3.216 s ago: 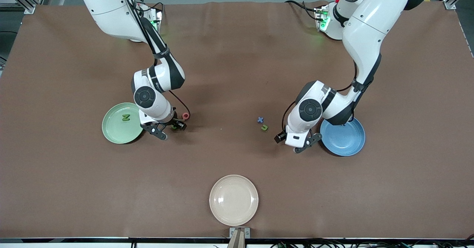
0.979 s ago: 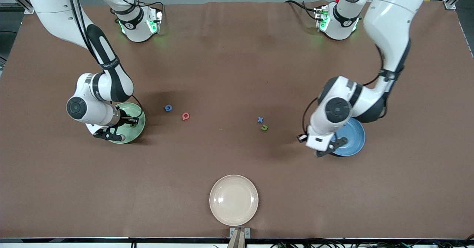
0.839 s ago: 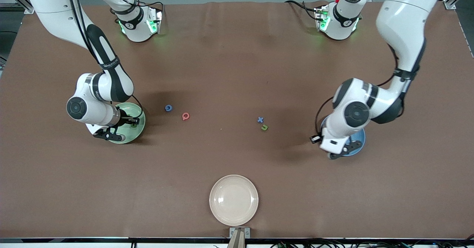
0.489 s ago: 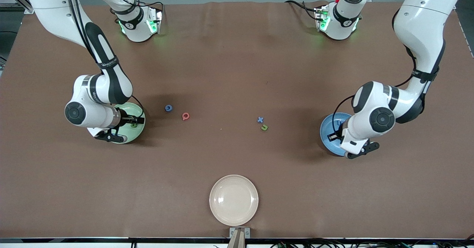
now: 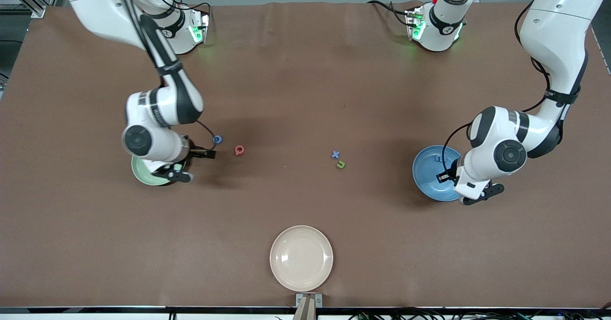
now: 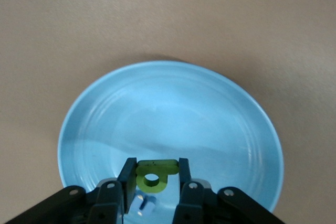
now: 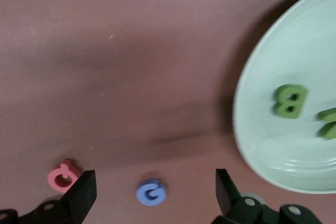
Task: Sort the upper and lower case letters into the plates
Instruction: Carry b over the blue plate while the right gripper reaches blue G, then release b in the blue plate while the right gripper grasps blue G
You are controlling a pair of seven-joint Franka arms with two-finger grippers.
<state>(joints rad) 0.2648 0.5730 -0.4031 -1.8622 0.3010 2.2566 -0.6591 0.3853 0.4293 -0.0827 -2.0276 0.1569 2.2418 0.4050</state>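
The pale green plate is mostly hidden in the front view, since the right arm's wrist sits right on top of it and only a crescent of rim pokes out toward the camera. The right wrist view fills in the rest: a green B lies in the plate, and another green letter next to it is cut off at the frame edge, so it's hard to say which one it is. The right claw hangs over the bare tabletop just beside that plate, spread wide with nothing in it. A blue letter and a pink letter lie on the tabletop near it.

Toward the left arm's end sits the blue plate, partly covered by the left wrist. The left claw is over that plate, pinching a small green letter between its fingers; its shape is too hidden to read. Something pale blue shows in the plate under the fingers, too tucked away to identify.

Mid-table there's a blue x with a green u just beside it. A cream plate sits nearest the camera, well apart from everything.

The tabletop is covered in a plain brown sheet, with grey floor and bits of aluminium framing at the corners.
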